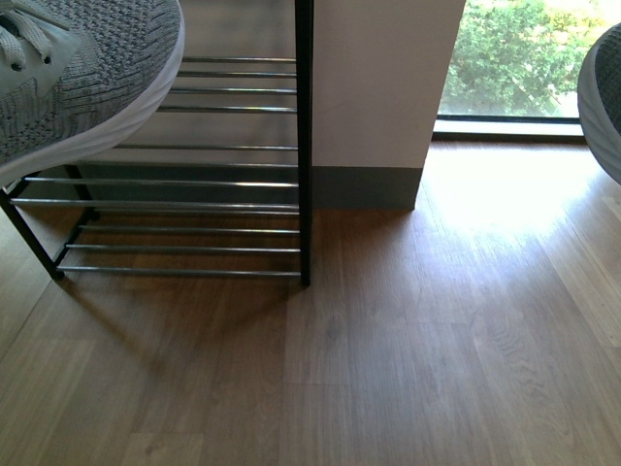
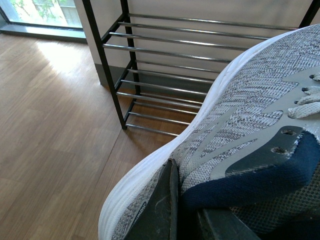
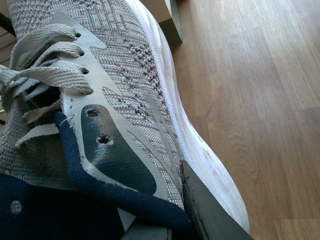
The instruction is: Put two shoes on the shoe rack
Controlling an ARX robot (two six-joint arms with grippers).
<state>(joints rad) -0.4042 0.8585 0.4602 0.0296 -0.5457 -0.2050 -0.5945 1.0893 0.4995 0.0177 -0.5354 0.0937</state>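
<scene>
One grey knit sneaker point(image 1: 78, 78) with a thick white sole hangs at the top left of the front view, in front of the shoe rack point(image 1: 194, 184), a black frame with chrome rods. My left gripper point(image 2: 185, 210) is shut on this sneaker's point(image 2: 240, 135) navy collar, above the floor before the rack point(image 2: 165, 65). The second grey knit sneaker point(image 1: 604, 97) shows at the right edge of the front view. My right gripper point(image 3: 165, 220) is shut on its point(image 3: 125, 90) collar and side. The pale blue slides are out of view.
A white wall with a grey skirting point(image 1: 374, 184) stands right of the rack. A floor-level window point(image 1: 509, 58) lies at the back right. Wooden floor point(image 1: 388, 359) fills the foreground.
</scene>
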